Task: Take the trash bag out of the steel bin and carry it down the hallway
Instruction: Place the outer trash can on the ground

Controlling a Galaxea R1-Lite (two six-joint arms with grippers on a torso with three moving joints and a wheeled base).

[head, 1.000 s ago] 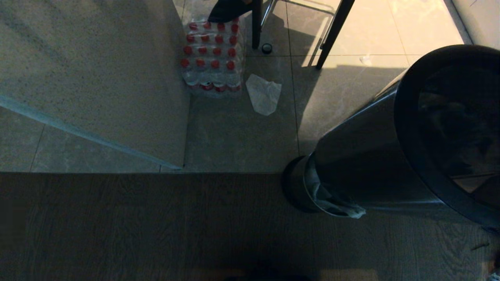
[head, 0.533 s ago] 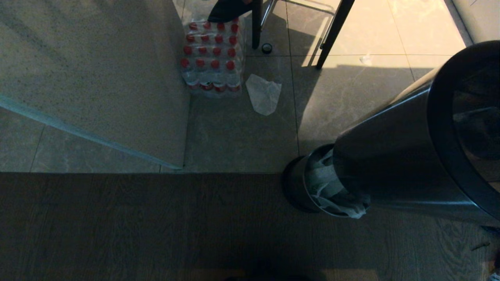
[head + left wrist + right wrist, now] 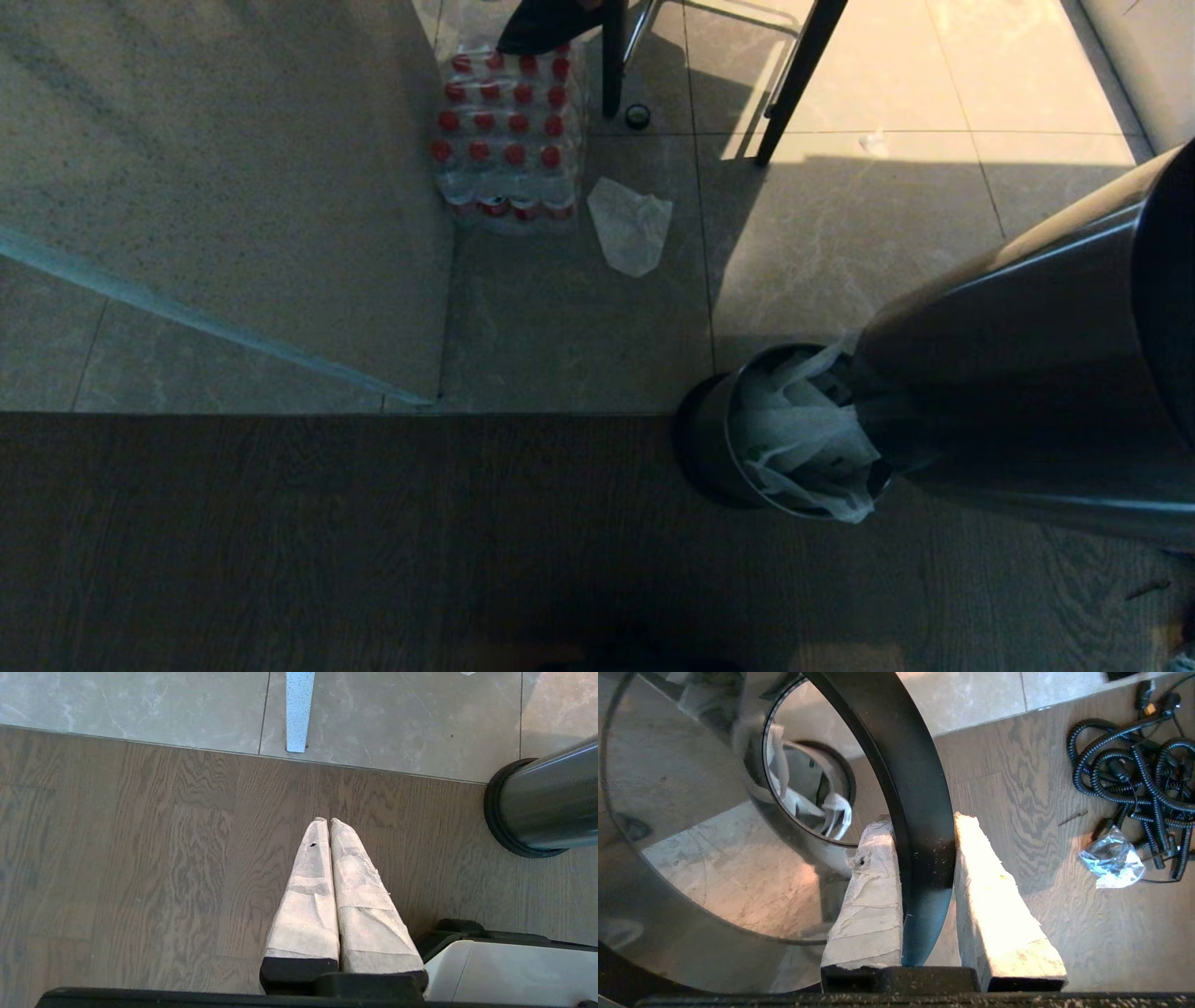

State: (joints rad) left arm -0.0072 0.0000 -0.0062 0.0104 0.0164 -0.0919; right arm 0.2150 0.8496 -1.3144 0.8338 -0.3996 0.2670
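While I hold the right gripper (image 3: 924,891) clamped on the black rim (image 3: 920,812) of the dark brushed steel shell (image 3: 1018,373), one padded finger inside and one outside, the shell hangs lifted and tilted over the wood-grain floor (image 3: 373,541). This shell is the outer sleeve of the steel bin; its black base ring with inner liner (image 3: 709,448) stands on the floor by the seam with the grey marble-look tiles (image 3: 579,317).

The thin white wrinkled plastic trash bag (image 3: 803,439) sits in that liner, bunched at its mouth, with one fold draped over the near edge. The right wrist view shows the bag through the open shell (image 3: 803,802).

Key relation: the bag lies at the far, lower end of the shell from the right gripper, along the shell's long axis. The right gripper is occupied, so I judge it cannot take the bag until the shell is set aside.

The left gripper (image 3: 329,823) is parked over the wood floor with its padded fingers pressed together, holding nothing, with the base ring (image 3: 502,821) off to one side.
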